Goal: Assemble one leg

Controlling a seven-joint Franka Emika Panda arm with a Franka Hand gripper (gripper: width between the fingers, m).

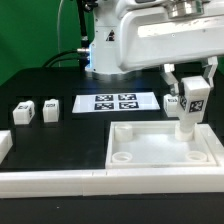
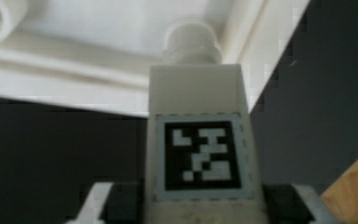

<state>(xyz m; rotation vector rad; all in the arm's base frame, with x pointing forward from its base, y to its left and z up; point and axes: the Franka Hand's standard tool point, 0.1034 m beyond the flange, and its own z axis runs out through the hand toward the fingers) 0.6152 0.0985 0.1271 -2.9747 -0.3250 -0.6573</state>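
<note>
My gripper (image 1: 190,88) is shut on a leg (image 1: 187,122), a small white block with a black-and-white tag, held upright. Its lower end is down at the far corner, on the exterior view's right, of the large white square tray-like piece (image 1: 160,170); the socket itself shows just below the leg. In the wrist view the leg (image 2: 197,110) fills the middle, tag facing the camera, its round peg end pointing at the white tray wall (image 2: 87,70). Three more legs lie on the table: two tagged ones (image 1: 24,114) (image 1: 50,110) at the exterior view's left, one (image 1: 172,100) behind the gripper.
The marker board (image 1: 115,102) lies flat behind the tray. A white rail (image 1: 50,180) runs along the near edge, with another white block (image 1: 4,146) at the far left. The arm's white body (image 1: 130,40) hangs over the back of the table.
</note>
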